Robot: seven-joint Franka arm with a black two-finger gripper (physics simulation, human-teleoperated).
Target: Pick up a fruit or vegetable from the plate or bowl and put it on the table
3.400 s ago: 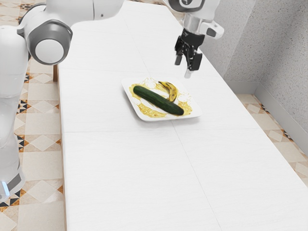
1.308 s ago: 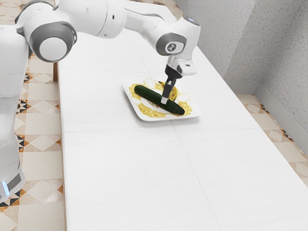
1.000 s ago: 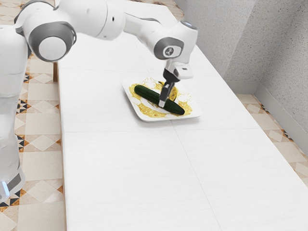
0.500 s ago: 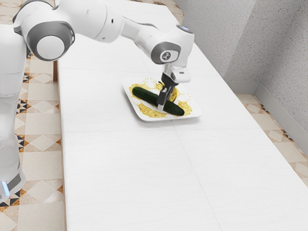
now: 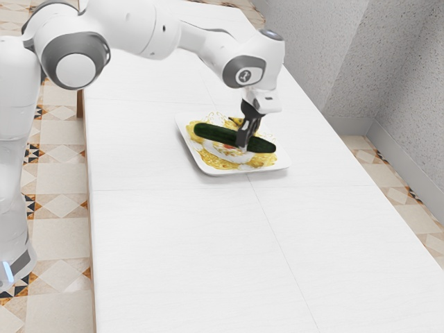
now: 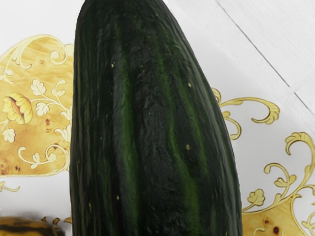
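Note:
In the exterior view my gripper (image 5: 244,144) is shut on the dark green cucumber (image 5: 215,133), holding it nearer its right-hand end. The cucumber is raised over the patterned white plate (image 5: 201,165), whose middle now shows beneath it. Behind the cucumber and my gripper, the banana (image 5: 234,120) lies on the plate, mostly hidden. In the wrist view the cucumber (image 6: 152,123) looms large under my hand, with the plate (image 6: 275,196) below it and part of the banana (image 6: 27,226) beside it.
The white table (image 5: 173,250) extends around the plate, toward the exterior view's bottom and top. A speckled wall (image 5: 409,104) stands beyond the table's edge at the exterior view's right, across a strip of tiled floor.
From above the plate, my gripper came down onto the cucumber and took hold of it. Since half a second ago, both have risen, and the cucumber's right-hand end has swung up in the exterior view.

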